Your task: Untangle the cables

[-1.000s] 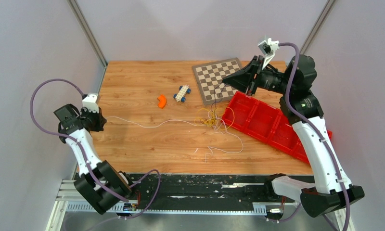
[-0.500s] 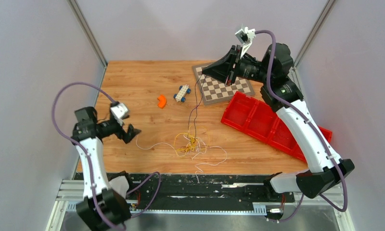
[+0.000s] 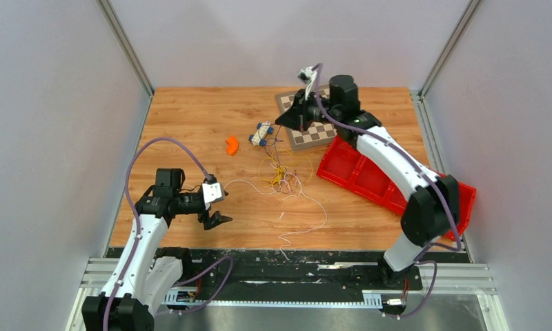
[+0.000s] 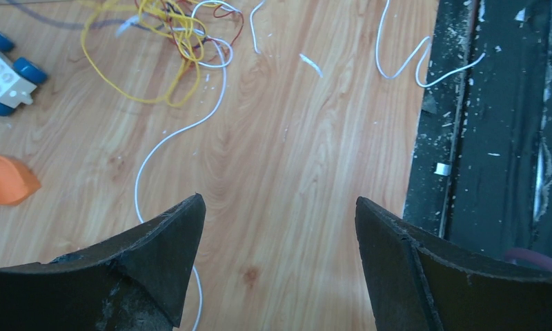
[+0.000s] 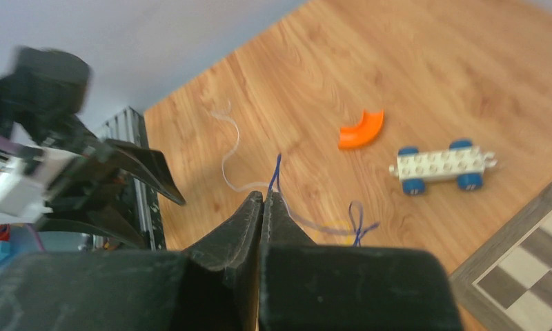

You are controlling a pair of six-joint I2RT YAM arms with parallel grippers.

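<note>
The cables [image 3: 281, 178] lie in a loose tangle of yellow, red and white wires at the middle of the table. A white strand [image 3: 311, 221] trails toward the front edge. My right gripper [image 3: 280, 123] hangs above the tangle, shut on a thin dark wire [image 5: 276, 169] that runs down into it; the wrist view shows its jaws [image 5: 265, 196] pressed together on the strand. My left gripper [image 3: 221, 219] is open near the front left with nothing between its jaws [image 4: 279, 207]. A white wire [image 4: 159, 145] passes under its left finger, and the yellow tangle [image 4: 163, 41] lies beyond.
A white toy car with blue wheels [image 3: 261, 132] and an orange curved piece [image 3: 232, 144] lie behind the tangle. A chessboard [image 3: 323, 131] sits at the back, and a red tray [image 3: 370, 176] at the right. The black front rail [image 4: 494, 124] borders the table.
My left gripper opened, letting go of the white wire, and moved right and toward the front. My right gripper swung left with the dark wire, dragging the tangle along.
</note>
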